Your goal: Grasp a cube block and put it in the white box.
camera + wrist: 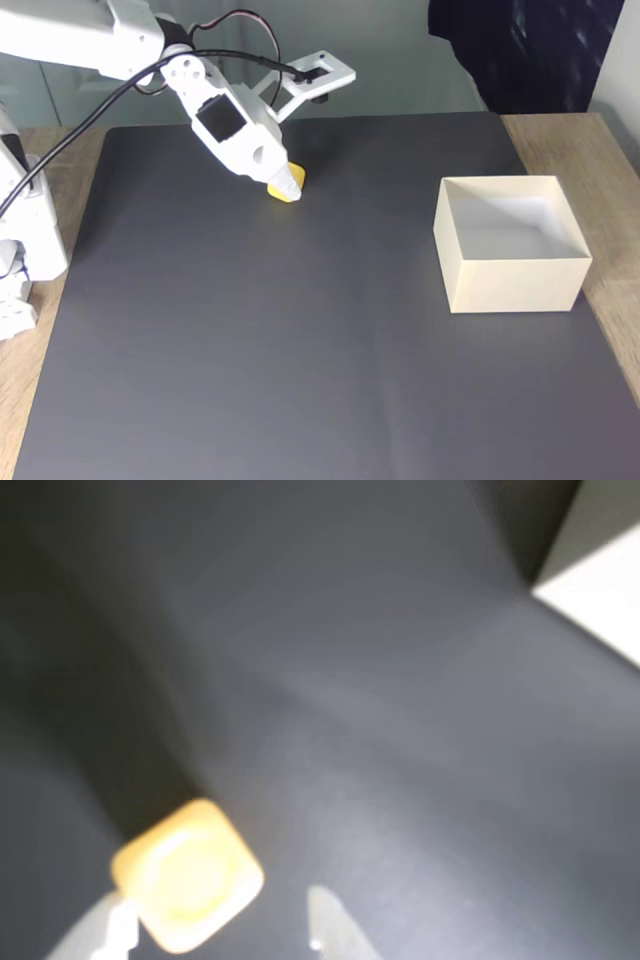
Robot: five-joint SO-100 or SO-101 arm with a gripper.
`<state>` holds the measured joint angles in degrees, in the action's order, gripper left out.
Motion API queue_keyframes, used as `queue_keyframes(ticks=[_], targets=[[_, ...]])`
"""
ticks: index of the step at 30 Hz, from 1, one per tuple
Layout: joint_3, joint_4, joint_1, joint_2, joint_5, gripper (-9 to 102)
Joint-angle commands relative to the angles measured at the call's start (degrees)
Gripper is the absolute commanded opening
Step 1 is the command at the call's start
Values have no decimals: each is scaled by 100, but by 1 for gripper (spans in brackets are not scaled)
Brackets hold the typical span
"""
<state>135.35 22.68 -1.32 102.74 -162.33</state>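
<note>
Reaching gripper [287,184]: angled down at the far left part of the mat in the fixed view, its pale tips at the yellow cube block [287,190]; how wide the jaws stand and whether they grip the cube I cannot tell.
Wrist view: blurred; the cube block [187,874] sits low and left, one pale fingertip [112,926] touching its lower left corner, the other [335,927] apart to its right with bare mat between.
Dark mat [300,330]: covers most of the tabletop [570,150]; wood shows along the left and right edges.
Open room: the whole near half of the mat and the stretch between cube and box lie bare.
White box [510,270]: open-topped, on the mat's right side close to its right edge, well apart from the cube; one corner [600,585] shows upper right in the wrist view.
Arm [120,45]: enters from the upper left, black cable looped over it.
</note>
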Motion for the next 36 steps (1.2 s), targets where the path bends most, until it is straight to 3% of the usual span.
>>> queue_keyframes(ticks=[1, 14, 24, 36], targets=[[-316, -26, -18, 176, -123, 22], [-387, -70, -26, 193, -290, 3], [-352, 114, 18, 457, -220, 5], [-923, 527, -220, 527, -9, 21]])
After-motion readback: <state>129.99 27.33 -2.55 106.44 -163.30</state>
